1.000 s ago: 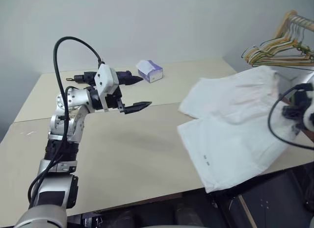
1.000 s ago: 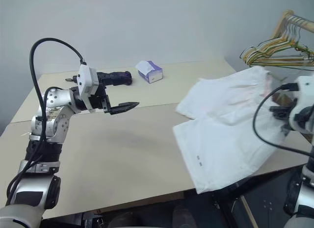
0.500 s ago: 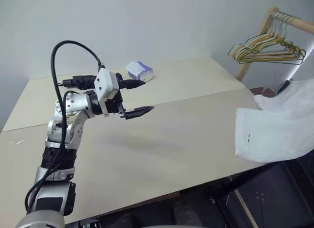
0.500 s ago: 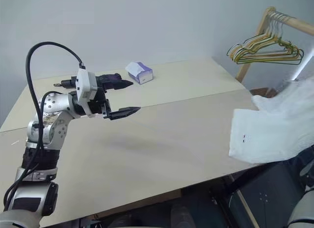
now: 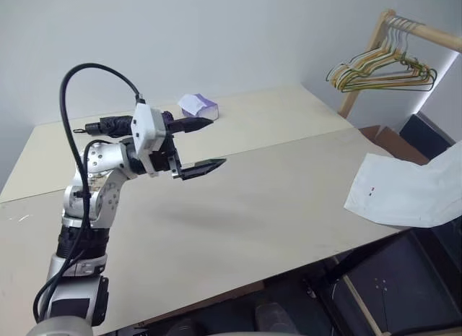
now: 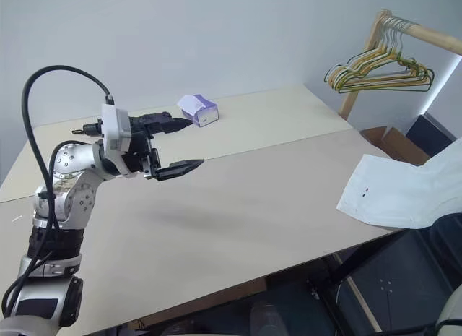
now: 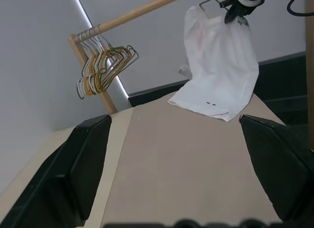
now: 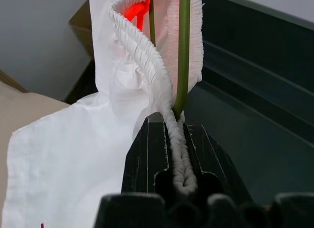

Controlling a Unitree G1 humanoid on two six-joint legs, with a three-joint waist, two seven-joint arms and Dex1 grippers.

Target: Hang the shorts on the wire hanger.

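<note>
Hanging off the far right edge of the tabletop, the shorts only have their hem end resting on it. The right hand is clenched on the gathered waistband, with a thin wire running up beside it. The left hand hovers spread wide, grasping nothing, near the tissue box. A bunch of hangers sits on the rack behind.

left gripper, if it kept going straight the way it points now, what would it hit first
Probably the shorts. The open left gripper looks along bare table toward them, hanging off the far edge from the shut right gripper. Nothing lies between, though the depth is hard to judge.
</note>
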